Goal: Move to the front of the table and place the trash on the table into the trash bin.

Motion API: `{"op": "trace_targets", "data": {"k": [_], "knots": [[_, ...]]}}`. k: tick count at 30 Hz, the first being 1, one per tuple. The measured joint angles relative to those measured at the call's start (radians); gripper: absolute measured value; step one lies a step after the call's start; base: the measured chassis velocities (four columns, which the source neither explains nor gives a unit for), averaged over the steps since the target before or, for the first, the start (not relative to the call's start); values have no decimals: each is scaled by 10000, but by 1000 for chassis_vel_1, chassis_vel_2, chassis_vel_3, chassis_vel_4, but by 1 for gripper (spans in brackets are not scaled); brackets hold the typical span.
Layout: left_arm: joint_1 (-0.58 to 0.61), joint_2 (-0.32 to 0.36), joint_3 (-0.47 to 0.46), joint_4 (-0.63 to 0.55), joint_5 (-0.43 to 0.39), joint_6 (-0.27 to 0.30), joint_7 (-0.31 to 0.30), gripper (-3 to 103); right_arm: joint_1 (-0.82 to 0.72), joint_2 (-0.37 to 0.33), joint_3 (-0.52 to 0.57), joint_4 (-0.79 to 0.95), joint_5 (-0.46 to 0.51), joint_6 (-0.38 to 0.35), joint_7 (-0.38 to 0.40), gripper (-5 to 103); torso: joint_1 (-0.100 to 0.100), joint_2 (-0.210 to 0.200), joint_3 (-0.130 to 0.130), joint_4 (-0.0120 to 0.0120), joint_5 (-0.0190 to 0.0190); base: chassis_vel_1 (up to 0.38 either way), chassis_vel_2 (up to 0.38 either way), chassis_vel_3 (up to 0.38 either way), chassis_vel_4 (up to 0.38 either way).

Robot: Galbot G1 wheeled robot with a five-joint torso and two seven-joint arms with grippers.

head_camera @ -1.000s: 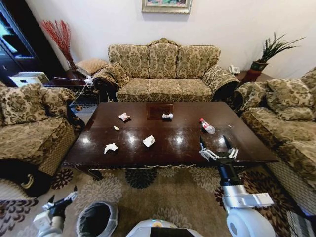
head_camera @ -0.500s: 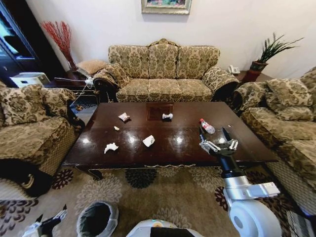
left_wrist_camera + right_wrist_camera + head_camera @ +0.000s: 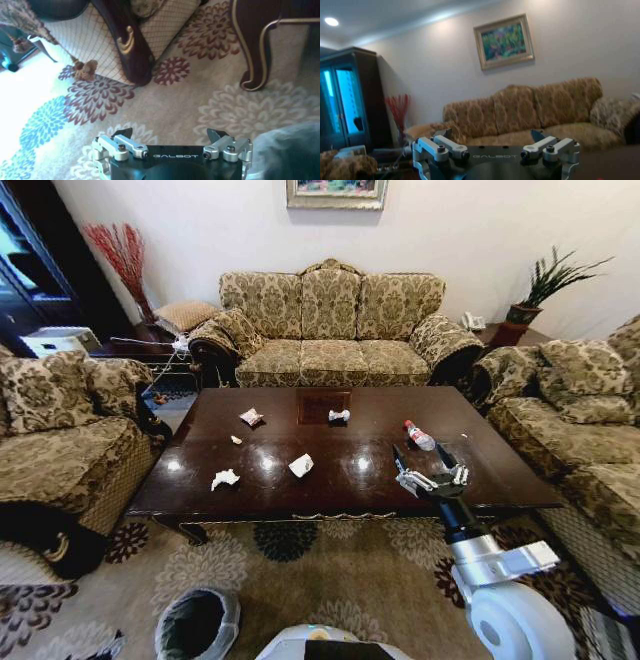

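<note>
Right gripper [image 3: 431, 468] hangs over the table [image 3: 480, 480] near its front right edge, fingers apart, nothing held. Bottle [image 3: 419, 436] lies just behind it, toward the sofa [image 3: 332, 330]. Tissues [image 3: 225, 479] and scraps sit front-left on table. Bin [image 3: 197, 625] on rug in front of table, left end. Left gripper [image 3: 170, 138] low by bin, fingers apart, empty.

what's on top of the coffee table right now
On the table: a plastic bottle, crumpled tissues, a paper scrap and small wrappers. The right gripper, open, hovers over the near right part, hiding the surface beneath.
</note>
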Motion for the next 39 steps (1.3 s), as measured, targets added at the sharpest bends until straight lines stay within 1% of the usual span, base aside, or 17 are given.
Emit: {"op": "trace_targets", "data": {"k": [2, 3, 4, 6, 10, 11, 12, 13, 15, 20, 23, 25, 27, 28, 34, 36, 39], "knots": [[-34, 207, 212, 869, 50, -556, 146, 99, -71, -301, 146, -2, -9, 15, 105, 100, 0, 0, 0, 3, 0, 0, 0, 0, 0], [-34, 207, 212, 869, 50, -556, 146, 99, -71, -301, 146, -2, -9, 15, 105, 100, 0, 0, 0, 3, 0, 0, 0, 0, 0], [-46, 228, 346, 1078, 81, -702, 198, 99, -99, -355, 182, -2, 43, 85, 135, 100, 0, 0, 0, 4, 0, 0, 0, 0, 0], [-48, 261, 719, 1271, 87, -791, 350, 99, -281, -367, 235, -3, 166, 242, 28, 100, 0, 0, 0, 3, 1, 0, 0, 0, 0], [-135, 169, 1143, 1312, 369, -703, 610, 99, -605, -362, 244, -17, -29, 369, -180, 100, 0, 0, 0, 0, 1, 0, 0, 0, 0], [-136, 76, 1254, 1162, 379, -575, 654, 99, -615, -362, 244, -47, -130, 414, -186, 100, 0, 0, 0, 1, 1, 0, 0, 0, 0], [-136, 76, 1254, 1162, 379, -575, 654, 99, -615, -362, 244, -47, -130, 414, -186, 100, 0, 0, 0, 1, 1, 0, 0, 0, 0], [-137, -43, 1375, 950, 388, -415, 698, 99, -617, -362, 245, -100, -236, 450, -193, 100, 0, 1, 0, 2, 0, 0, 0, 0, 0], [-170, -230, 1604, 607, 504, -313, 720, 99, -698, -375, 277, -136, -226, 450, -175, 100, 0, 0, 0, 3, 3, 0, 0, 0, 0], [-475, -290, 2004, 572, 880, -444, 711, 99, -1057, -419, 549, -177, -159, 646, -110, 100, 0, 0, 0, 1, 3, 0, 0, 0, 0], [-990, 31, 2303, 1168, 1297, -675, 534, 99, -1238, -490, 997, -189, -54, 751, -104, 100, 0, 1, 0, 3, 0, 0, 0, 0, 0], [-1170, 171, 2413, 1338, 1308, -644, 449, 99, -1273, -521, 1171, -191, 21, 752, -102, 100, 0, 0, 0, 2, 1, 0, 0, 0, 0], [-1537, 476, 2652, 1663, 1278, -489, 374, 101, -1362, -589, 1510, -247, 182, 749, -102, 100, 0, 0, 0, 0, -2, 0, 0, 0, 0], [-1747, 622, 2771, 1889, 1271, -465, 366, 99, -1423, -614, 1650, -336, 222, 768, -108, 100, 1, 0, 1, 1, 3, 0, 0, 0, 0], [-2186, 850, 2864, 2523, 1359, -466, 334, 99, -1403, -741, 1742, -645, 331, 874, -180, 100, 0, 0, 1, 1, 2, 0, 0, 0, 0], [-2416, 974, 2859, 2917, 1398, -521, 294, 99, -1272, -854, 1807, -814, 481, 878, -238, 100, 0, 0, 1, 1, -3, 0, 0, 0, 0], [-2603, 1106, 2856, 3398, 1517, -664, 286, 99, -1179, -906, 1821, -942, 554, 882, -292, 100, 1, 0, 1, 2, 2, 0, 0, 0, 0]]}}
